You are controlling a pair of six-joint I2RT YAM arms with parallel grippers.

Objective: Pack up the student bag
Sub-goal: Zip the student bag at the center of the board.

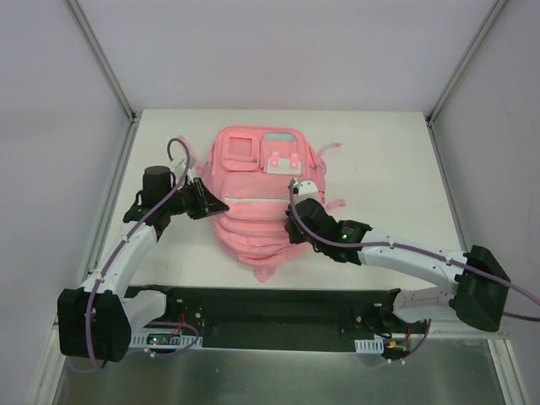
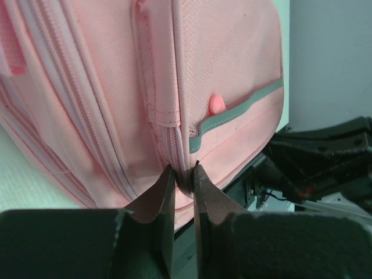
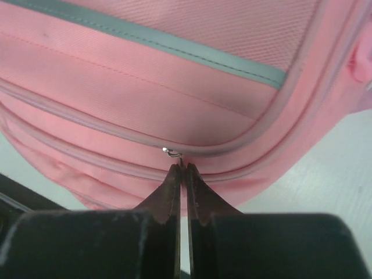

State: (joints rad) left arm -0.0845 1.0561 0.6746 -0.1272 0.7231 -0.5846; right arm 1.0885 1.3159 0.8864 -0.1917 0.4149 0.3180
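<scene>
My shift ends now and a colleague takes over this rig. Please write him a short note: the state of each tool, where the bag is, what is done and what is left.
Left tool: shut on a fold of the bag at its left side, by a zip seam.
Right tool: shut, and it appears to pinch the zip pull on the bag's right side.
Bag: lies flat in the middle of the table, front pockets up.
Done: both tools have hold of the bag.
Left: the zip looks closed where it shows, so opening and packing are not yet done. No items to pack are in view.
</scene>
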